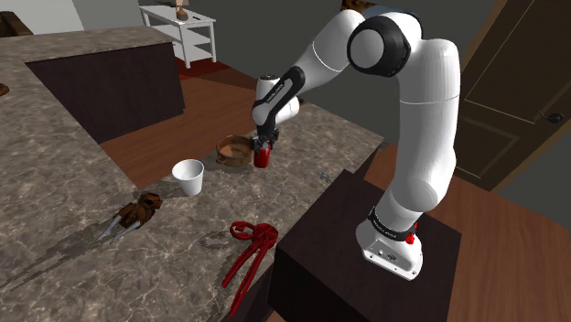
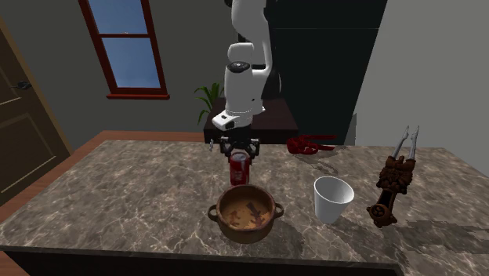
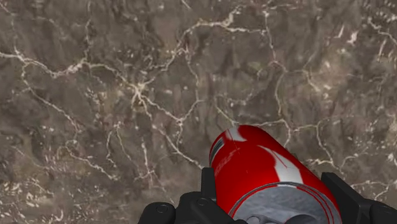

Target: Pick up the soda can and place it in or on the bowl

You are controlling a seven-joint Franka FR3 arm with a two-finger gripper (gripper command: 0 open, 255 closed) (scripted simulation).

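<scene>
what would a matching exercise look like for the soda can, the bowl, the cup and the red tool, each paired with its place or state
Things:
1. soda can
2. bowl
3. cup
4. red tool

Places or states:
a. lies flat on the counter, close to the stand
b. white, upright, on the second exterior view's right of the bowl
c. red, clasped between the fingers of the hand
d. brown, two handles, sitting on the counter beside the can

Pairs: 1-c, 2-d, 3-b, 4-a
</scene>
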